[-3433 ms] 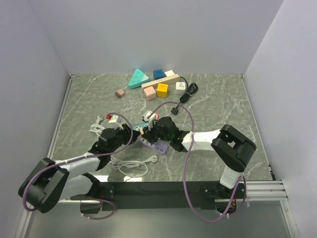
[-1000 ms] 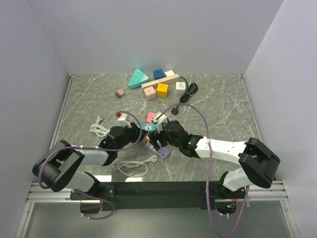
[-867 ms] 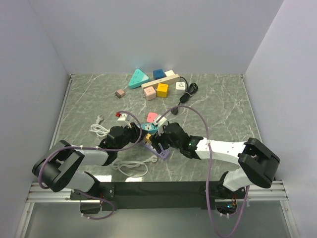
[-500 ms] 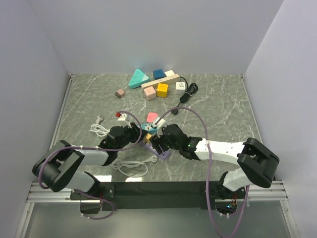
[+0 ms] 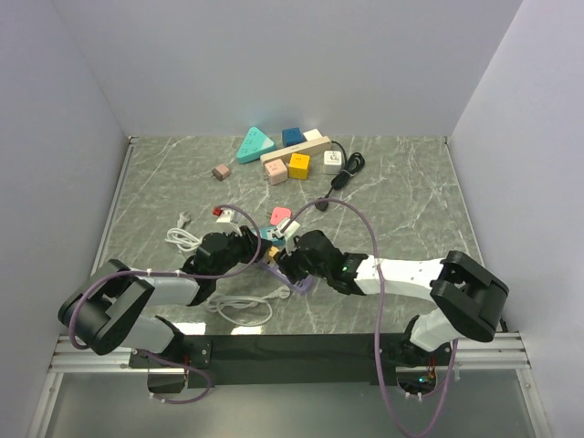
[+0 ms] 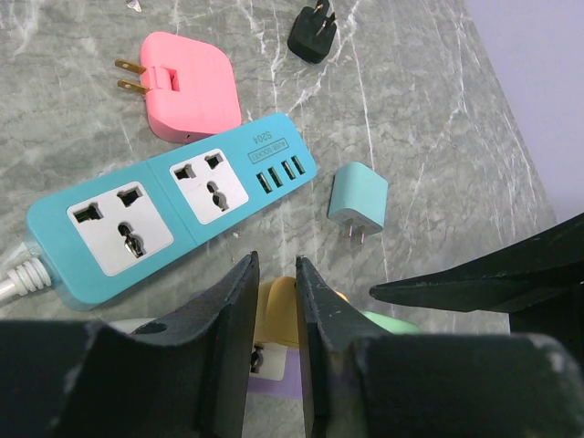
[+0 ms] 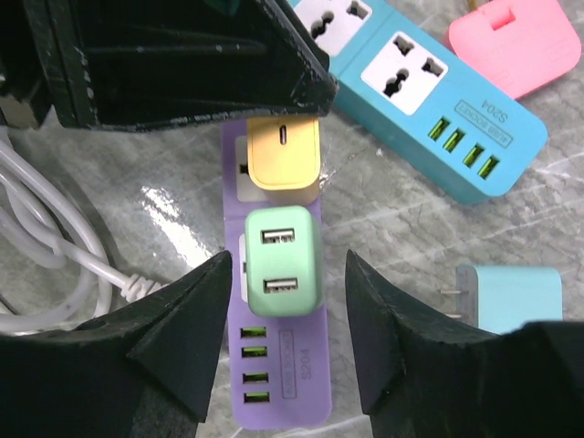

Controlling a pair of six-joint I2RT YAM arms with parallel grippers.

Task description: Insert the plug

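Straddling green plug [image 7: 281, 258], right hand [image 7: 286, 266] released, top view hides this; left hand [image 6: 276, 265] grasps yellow plug [image 7: 285, 151]

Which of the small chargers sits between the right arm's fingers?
The mint-green one with two USB ports, on the purple strip; the yellow charger beside it lies outside those fingers.

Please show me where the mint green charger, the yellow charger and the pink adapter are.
mint green charger [image 7: 281, 260], right wrist view, top face between its two ports.
yellow charger [image 7: 285, 153], right wrist view, middle of its top face.
pink adapter [image 6: 192, 91], left wrist view, middle of its flat body.
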